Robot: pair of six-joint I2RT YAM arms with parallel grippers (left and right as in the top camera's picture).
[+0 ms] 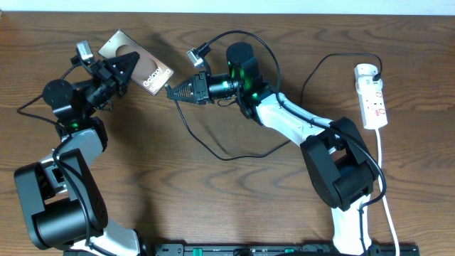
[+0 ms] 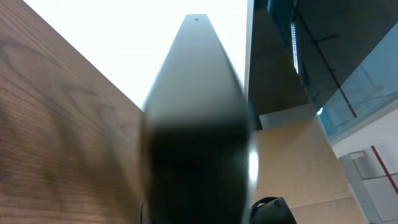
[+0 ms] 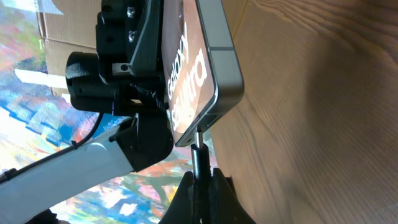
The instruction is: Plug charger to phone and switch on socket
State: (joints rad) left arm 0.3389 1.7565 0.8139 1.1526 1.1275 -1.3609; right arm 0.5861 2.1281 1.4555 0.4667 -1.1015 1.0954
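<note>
Left gripper (image 1: 126,67), jaws clamped on the phone (image 1: 149,74), holds it tilted upper left, port edge offered. Right gripper (image 1: 172,91), jaws pinched on the charger plug (image 3: 198,146), sets tip at port. Socket (image 1: 372,96) far right, untouched.

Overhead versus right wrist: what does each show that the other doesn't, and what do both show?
Only overhead: the socket far to the right, and the charger cable lying in a long loop.
Only right wrist: the plug tip meeting the end edge of the phone; whether it is seated cannot be told.
Both: the left pincer gripping the phone, and the right pincer shut on the charger near its tip.
</note>
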